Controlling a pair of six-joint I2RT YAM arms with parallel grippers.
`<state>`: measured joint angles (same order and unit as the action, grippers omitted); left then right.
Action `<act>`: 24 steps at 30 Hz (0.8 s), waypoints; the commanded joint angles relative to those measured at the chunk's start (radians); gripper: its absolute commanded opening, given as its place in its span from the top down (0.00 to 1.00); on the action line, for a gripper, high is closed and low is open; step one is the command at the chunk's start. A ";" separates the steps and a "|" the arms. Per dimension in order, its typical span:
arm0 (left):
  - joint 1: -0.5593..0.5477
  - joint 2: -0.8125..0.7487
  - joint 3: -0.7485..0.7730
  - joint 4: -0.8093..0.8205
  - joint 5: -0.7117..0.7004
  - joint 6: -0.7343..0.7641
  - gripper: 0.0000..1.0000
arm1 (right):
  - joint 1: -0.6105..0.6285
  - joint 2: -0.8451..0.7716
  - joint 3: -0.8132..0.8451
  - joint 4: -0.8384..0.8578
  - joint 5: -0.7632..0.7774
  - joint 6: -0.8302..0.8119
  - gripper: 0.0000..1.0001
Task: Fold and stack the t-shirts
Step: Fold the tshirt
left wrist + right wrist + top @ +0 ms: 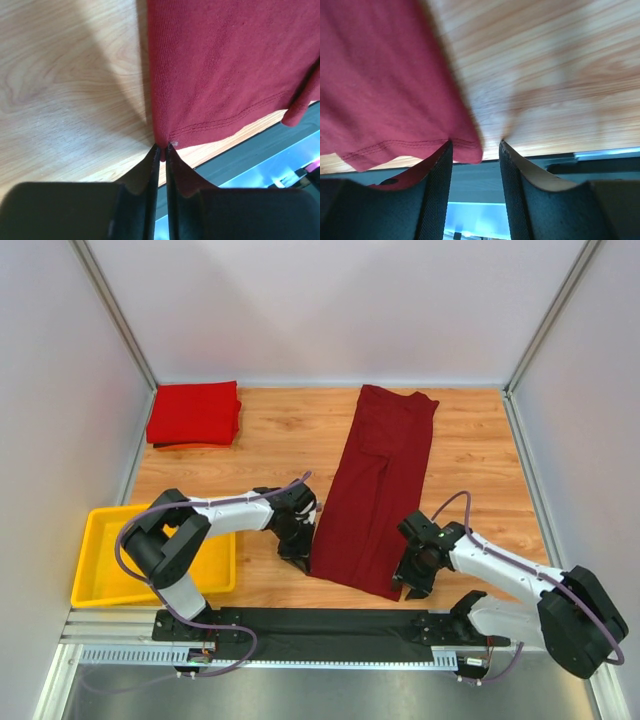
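Note:
A dark maroon t-shirt (375, 485) lies folded lengthwise into a long strip down the middle of the wooden table. My left gripper (298, 552) is shut on the strip's near left corner, and the left wrist view shows its tips (163, 148) pinching the hem corner of the maroon cloth (225, 70). My right gripper (410, 585) is open at the near right corner; the right wrist view shows that corner of the cloth (385, 90) hanging between its spread fingers (476, 145). A brighter red t-shirt (194, 412) lies folded at the far left.
A yellow plastic tray (100, 570) sits at the near left beside the left arm. A black strip (320, 622) and metal rail run along the near table edge. White walls enclose the left, back and right sides.

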<state>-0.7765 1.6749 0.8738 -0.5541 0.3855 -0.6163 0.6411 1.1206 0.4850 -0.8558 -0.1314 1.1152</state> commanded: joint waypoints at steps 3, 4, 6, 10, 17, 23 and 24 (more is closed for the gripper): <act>-0.010 0.006 -0.036 0.013 -0.071 -0.005 0.96 | 0.061 0.005 -0.017 0.057 0.038 0.101 0.58; -0.009 0.005 -0.036 0.013 -0.071 -0.007 0.99 | 0.063 -0.001 -0.023 0.054 0.050 0.104 0.59; -0.010 0.000 -0.033 0.002 -0.079 -0.008 1.00 | 0.063 -0.010 -0.042 0.052 0.061 0.115 0.66; -0.010 -0.015 -0.029 -0.030 -0.118 -0.013 1.00 | 0.063 -0.048 -0.065 0.037 0.082 0.123 0.88; -0.009 -0.060 -0.012 -0.073 -0.123 -0.022 0.72 | 0.063 -0.107 -0.060 -0.020 0.116 0.112 1.00; -0.010 -0.110 -0.007 -0.063 -0.097 -0.004 0.58 | 0.063 -0.104 -0.068 -0.042 0.127 0.107 1.00; -0.009 -0.106 -0.009 -0.052 -0.079 0.012 0.57 | 0.063 -0.107 -0.071 -0.034 0.122 0.107 1.00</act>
<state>-0.7837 1.6024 0.8696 -0.6128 0.2970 -0.6373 0.6998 1.0218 0.4385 -0.8383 -0.0811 1.2160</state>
